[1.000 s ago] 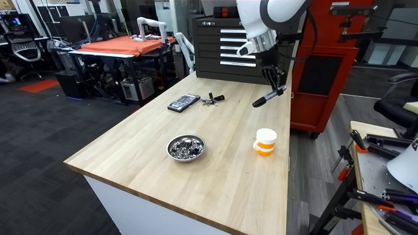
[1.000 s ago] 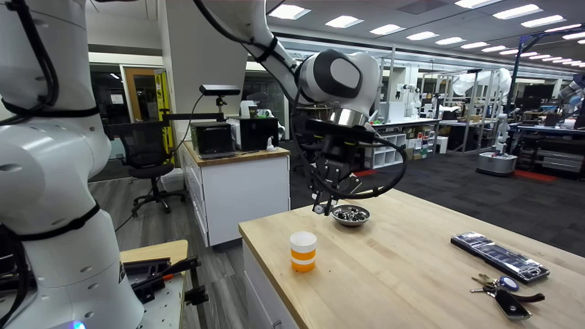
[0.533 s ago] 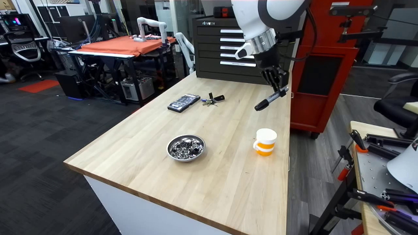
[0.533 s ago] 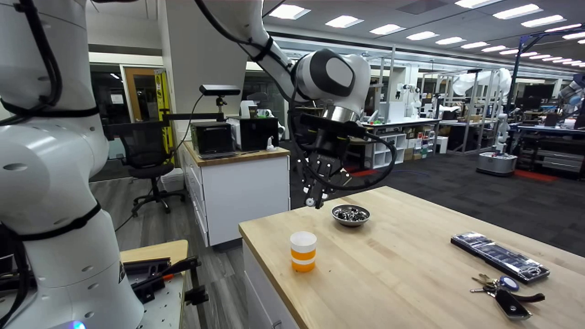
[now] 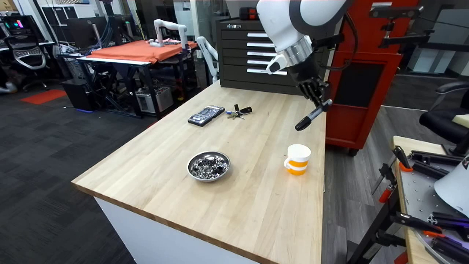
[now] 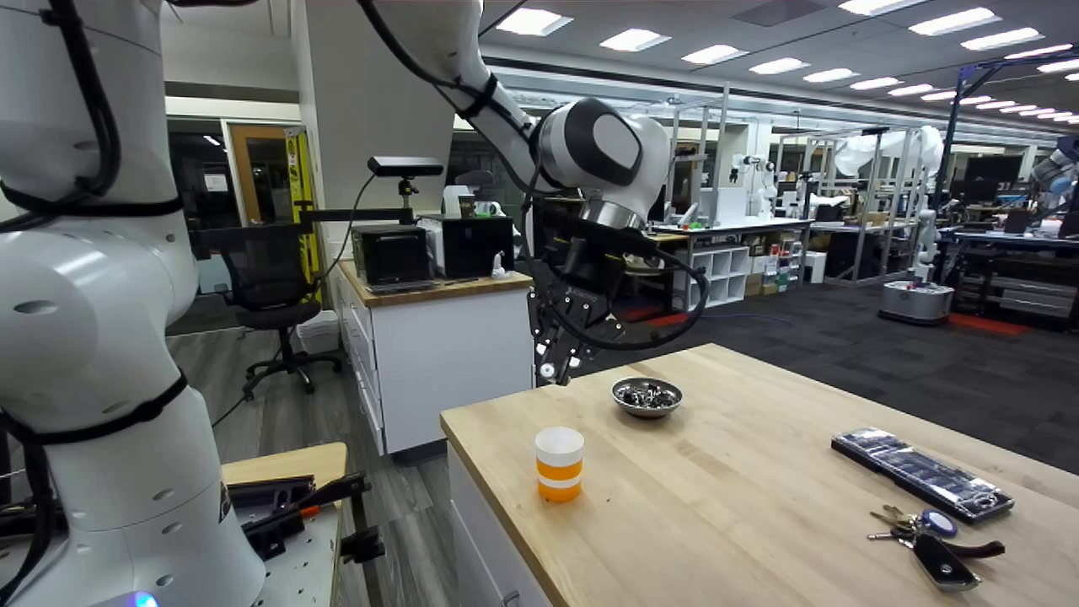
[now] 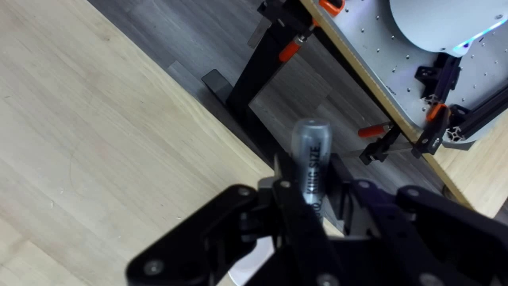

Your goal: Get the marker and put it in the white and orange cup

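Step in hand, I'd say: carrying the marker (image 5: 312, 116) to the white and orange cup (image 5: 298, 160); pick-up done, drop-in not yet. The tool (image 5: 323, 105) is clamped on the marker nr its rear end, squeezing the grey barrel from both sides in the wrist view, w/ the black capped end slanting down in an exterior view. Marker's in the air, well clear of the tabletop (image 5: 242, 209) and higher than the cup; can't tell if its tip is right over the mouth. Next move prob. calls for: line the capped end up w/ the opening, turn the marker more upright, lower it past the rim, then let go. Main risk IMO: at this slant it could catch the rim & nudge or tip the cup. Containers: cup stands upright nr the tabletop's edge, handle on one side, nothing poking above the rim; inside looks white, bottom not visible. Metal bowl (image 6: 646, 414), apart from the cup, holds a heap of small shiny & dark bits (image 5: 209, 167), prob. hardware, too small to ID. Flat dark case (image 6: 915, 474) w/ a shiny, see-through-looking top lies nr the keys (image 6: 937, 553); its contents are unclear.
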You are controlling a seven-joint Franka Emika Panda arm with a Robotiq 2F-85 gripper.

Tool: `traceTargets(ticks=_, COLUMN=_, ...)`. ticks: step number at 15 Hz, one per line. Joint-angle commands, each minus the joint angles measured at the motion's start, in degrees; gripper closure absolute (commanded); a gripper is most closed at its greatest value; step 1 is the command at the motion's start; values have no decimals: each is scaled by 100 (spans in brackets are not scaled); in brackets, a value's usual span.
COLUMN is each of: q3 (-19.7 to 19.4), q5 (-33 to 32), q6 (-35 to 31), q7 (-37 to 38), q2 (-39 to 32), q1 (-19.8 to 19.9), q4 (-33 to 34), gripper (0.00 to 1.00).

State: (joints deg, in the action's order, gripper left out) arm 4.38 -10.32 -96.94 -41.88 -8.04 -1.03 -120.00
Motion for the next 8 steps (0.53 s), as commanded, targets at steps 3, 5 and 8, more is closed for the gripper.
traceTargets(ticks=3, q3=55, q5=-214, q6=441, q7=-138, q2=-179, q1=-80, q4=100, gripper=94)
traceTargets(ticks=5, q3=79, q5=-288, q6=484, q7=-168, q2=-314, q1=-98, q4=152, gripper=94)
traceTargets(ticks=8, q3=122, q5=-363, q6=560, q7=-202, q2=-562, q1=-112, q4=272, gripper=94)
